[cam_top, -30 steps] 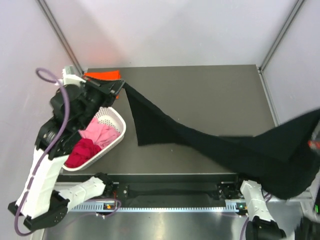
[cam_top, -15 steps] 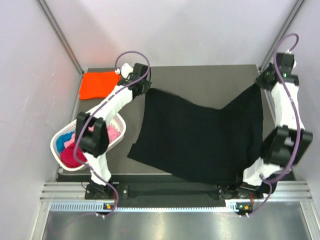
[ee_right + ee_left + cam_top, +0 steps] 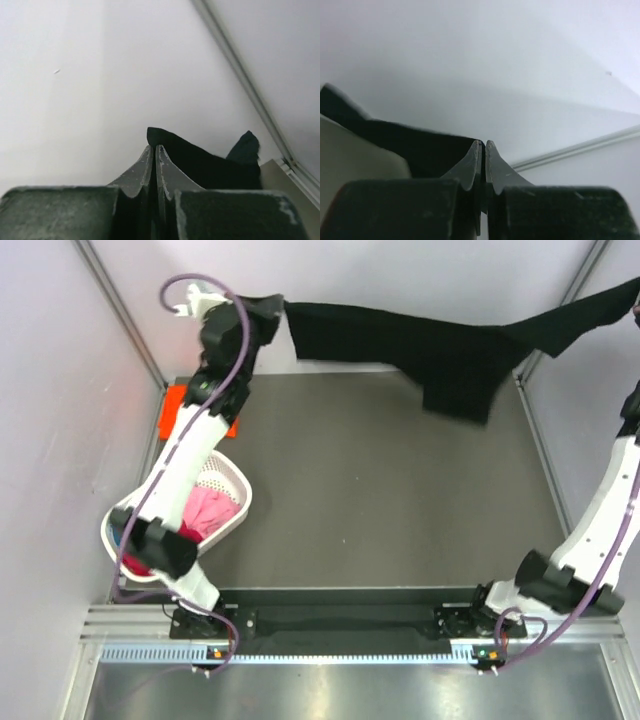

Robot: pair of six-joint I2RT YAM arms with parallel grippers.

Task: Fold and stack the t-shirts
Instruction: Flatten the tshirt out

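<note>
The black t-shirt (image 3: 440, 345) hangs stretched in the air over the table's far edge, held at both ends. My left gripper (image 3: 272, 308) is shut on its left end, and the cloth shows behind the jaws in the left wrist view (image 3: 415, 145). My right gripper (image 3: 155, 146) is shut on the right end, at the top right edge of the top view; the cloth shows past its tips (image 3: 210, 160). The orange t-shirt (image 3: 172, 412) lies at the table's far left corner, mostly hidden by the left arm. Pink (image 3: 208, 512) and magenta (image 3: 135, 565) shirts lie in the basket.
The white lattice basket (image 3: 240, 502) stands at the table's left edge, under the left arm. The dark table (image 3: 390, 500) is bounded by white walls with metal posts at the far corners (image 3: 545, 335).
Both arms have swung the black t-shirt, already held high, toward the back wall. It still hangs in the air.
</note>
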